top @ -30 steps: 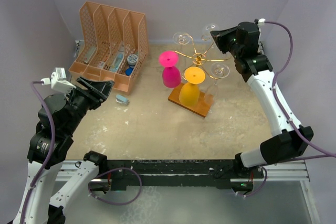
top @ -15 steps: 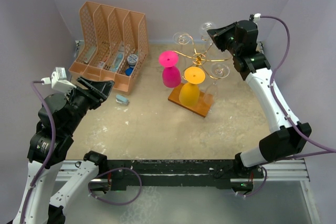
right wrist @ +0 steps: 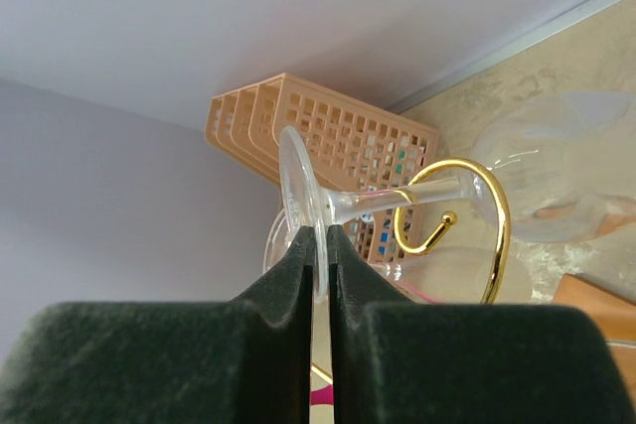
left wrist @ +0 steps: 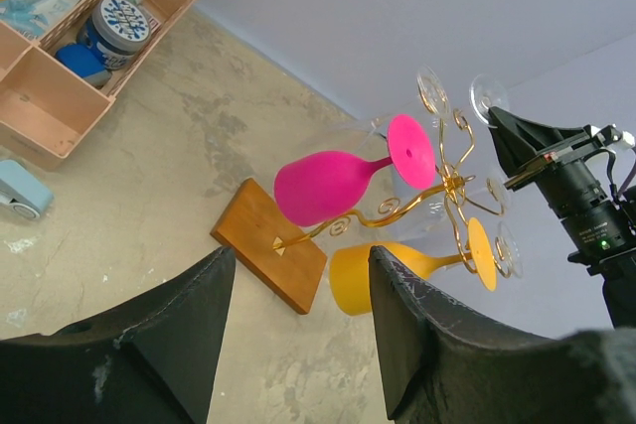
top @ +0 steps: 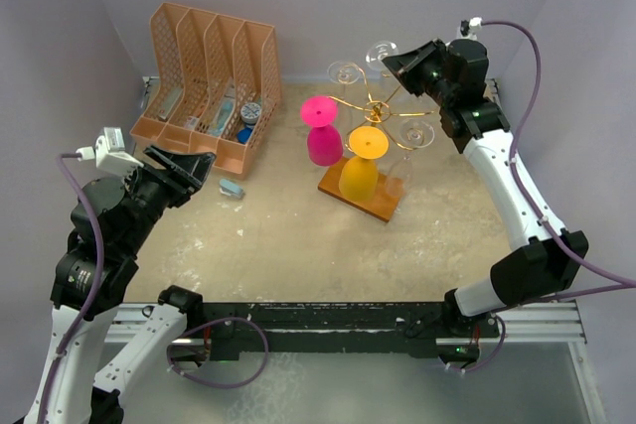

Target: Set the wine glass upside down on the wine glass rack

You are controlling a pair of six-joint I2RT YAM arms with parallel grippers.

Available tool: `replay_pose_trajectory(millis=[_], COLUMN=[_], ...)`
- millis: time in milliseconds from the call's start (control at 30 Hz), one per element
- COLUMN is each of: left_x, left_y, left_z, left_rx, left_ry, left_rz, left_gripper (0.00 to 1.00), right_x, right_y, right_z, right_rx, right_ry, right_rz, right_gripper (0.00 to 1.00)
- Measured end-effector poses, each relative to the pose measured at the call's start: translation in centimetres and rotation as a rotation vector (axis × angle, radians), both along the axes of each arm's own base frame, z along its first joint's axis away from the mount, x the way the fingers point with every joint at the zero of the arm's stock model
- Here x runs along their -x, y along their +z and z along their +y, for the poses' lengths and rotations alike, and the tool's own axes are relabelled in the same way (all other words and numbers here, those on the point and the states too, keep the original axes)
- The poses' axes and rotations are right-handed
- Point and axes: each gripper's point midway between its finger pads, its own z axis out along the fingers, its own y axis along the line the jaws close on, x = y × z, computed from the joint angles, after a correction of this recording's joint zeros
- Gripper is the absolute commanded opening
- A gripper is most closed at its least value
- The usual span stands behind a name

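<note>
Toward the far edge of the bench (top: 298, 235), top view: the wine glass rack (top: 375, 109) stands right of the middle on its wooden base (top: 363, 196). I have the right gripper (top: 399, 60) raised at its far side, with the clear wine glass (top: 380, 51) at its tip.
Top view, neighbours: a pink glass (top: 320, 133) and an orange glass (top: 360, 168) hang bowl-down close by. If my glass swings on release, it could knock one of them.
Top view, left side: the left gripper (top: 192, 168) hangs half open and empty near the left edge, just beside the file organizer (top: 204, 76). I see no hazard from it.
Left wrist view, rack: the wire arms (left wrist: 452, 186) are thin and the base (left wrist: 268, 255) is narrow. I judge that a sideways tug from the right arm could rock the whole stand.
Right wrist view, grip: the fingers (right wrist: 273, 290) are pinched almost shut on the thin rim of the foot (right wrist: 296, 181), a slim hold that could slip or let the glass pivot.
Right wrist view, seating: the stem (right wrist: 368, 204) crosses the gold hook (right wrist: 494, 220), but I cannot tell whether it sits fully inside the curl.
Right wrist view, main risk: if I let go before the foot rests on the wire, the glass drops to the bench. If I back out crooked, the foot comes along with me.
</note>
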Motion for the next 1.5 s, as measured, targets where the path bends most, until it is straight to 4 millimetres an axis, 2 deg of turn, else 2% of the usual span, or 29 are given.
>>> replay_pose_trajectory(millis=[333, 500, 767, 1067, 1233, 1500], left_x=[0.3, 0.3, 0.3, 0.3, 0.4, -0.3], left_y=[-0.1, -0.1, -0.2, -0.2, -0.2, -0.7], left_z=[0.3, 0.4, 0.4, 0.4, 0.2, -1.4], left_rx=[-0.007, -0.008, -0.009, -0.010, -0.014, -0.028], left_ry=[0.012, 0.016, 0.016, 0.015, 0.000, -0.076], left_rz=[0.001, 0.001, 0.004, 0.008, 0.023, 0.080], left_gripper=[0.54, 0.54, 0.54, 0.54, 0.54, 0.57], right_x=[0.2, 0.2, 0.2, 0.2, 1.2, 1.9], right_y=[-0.7, -0.8, -1.4, -1.2, -0.9, 1.1], right_z=[0.1, 0.2, 0.1, 0.1, -0.1, 0.0], right_rx=[0.060, 0.053, 0.011, -0.030, -0.049, -0.089], right_ry=[0.029, 0.030, 0.014, 0.002, -0.002, 0.005], right_rz=[-0.010, -0.004, 0.028, 0.041, 0.039, -0.007], right_gripper=[0.09, 0.15, 0.16, 0.41, 0.47, 0.53])
